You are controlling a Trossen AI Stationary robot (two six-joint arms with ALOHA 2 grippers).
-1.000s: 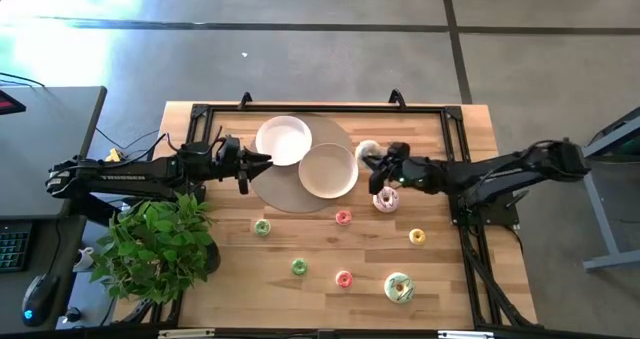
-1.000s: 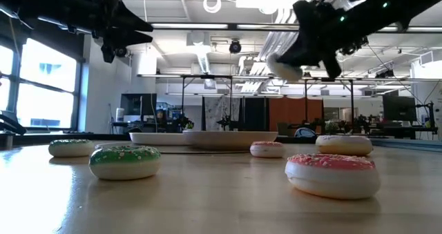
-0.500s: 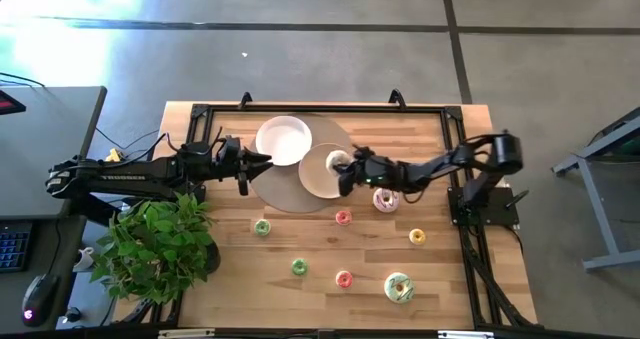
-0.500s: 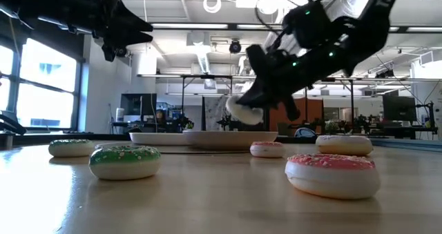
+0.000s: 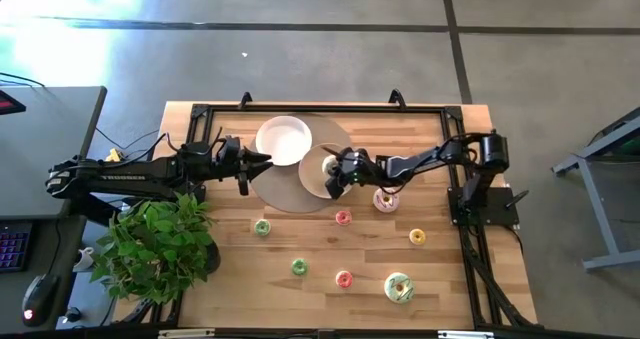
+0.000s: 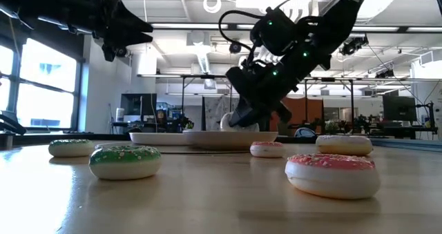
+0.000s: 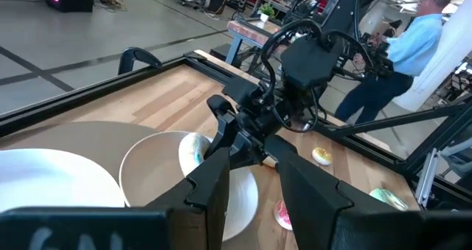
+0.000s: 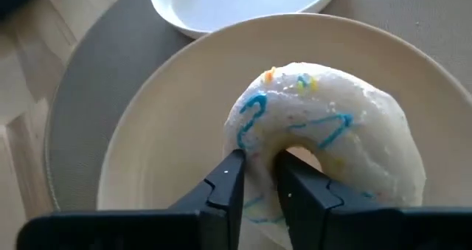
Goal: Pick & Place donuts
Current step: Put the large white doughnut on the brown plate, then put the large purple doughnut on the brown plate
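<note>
My right gripper [image 5: 338,171] is opening around a white-frosted donut [image 8: 324,143] with blue squiggles, low over the beige plate [image 5: 318,184]. In the low view the donut [image 6: 231,121] stands tilted just above the plate's rim [image 6: 207,134]; I cannot tell whether it touches the plate. My left gripper [image 5: 264,160] hangs open and empty at the near edge of the white plate [image 5: 283,139]. Several other donuts lie flat on the table: a pink-frosted one [image 5: 386,200], a small pink one [image 5: 343,217] and a green one [image 5: 262,227] among them. My right gripper has the donut's ring wall [image 8: 257,158] between its two fingers; one finger [image 8: 295,187] reaches into the hole and the other [image 8: 225,187] is outside. The fingers come slanting down from the table's right side. The donut sits tilted between the fingers over the beige plate.
Both plates rest on a round grey mat [image 5: 275,189]. A yellow donut [image 5: 417,236], a green one [image 5: 299,267], a pink one [image 5: 344,278] and a large green-white one [image 5: 399,288] lie nearer. A potted plant [image 5: 155,244] stands at the near left. A person [image 7: 420,51] stands beyond the table.
My right gripper has carried the white-frosted donut toward the table's left edge and down, from right of the beige plate to low over it. It has started to open around the donut. My left gripper has kept still.
</note>
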